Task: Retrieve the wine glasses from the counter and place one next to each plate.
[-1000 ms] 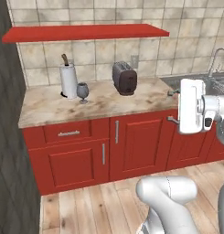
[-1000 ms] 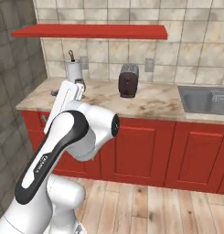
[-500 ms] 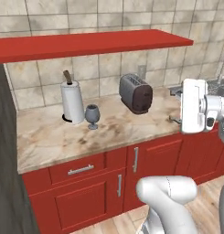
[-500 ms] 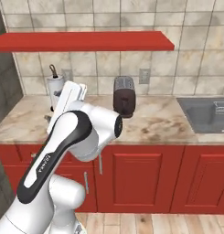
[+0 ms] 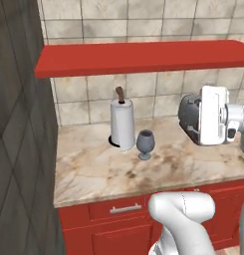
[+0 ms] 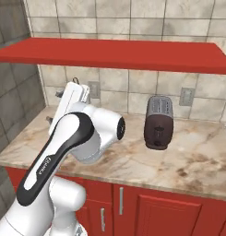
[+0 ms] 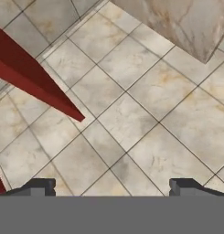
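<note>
At your far left in the left base view, a dark grey tiled wall closes off the tan-and-brown marbled stone counter, which runs right above red drawer fronts. Behind it you see a beige tiled wall carrying a long red shelf. A tall white paper-towel roll with a brown knob stands near the back of the counter; the dark smoky-grey stemmed wine glass stands upright just beside it, to its right. Further right sits a dark grey toaster, partly hidden by your white arm, and seen whole in the right base view. Your hand view shows the two-finger gripper spread wide and empty, its dark fingertips facing the beige tiles.
</note>
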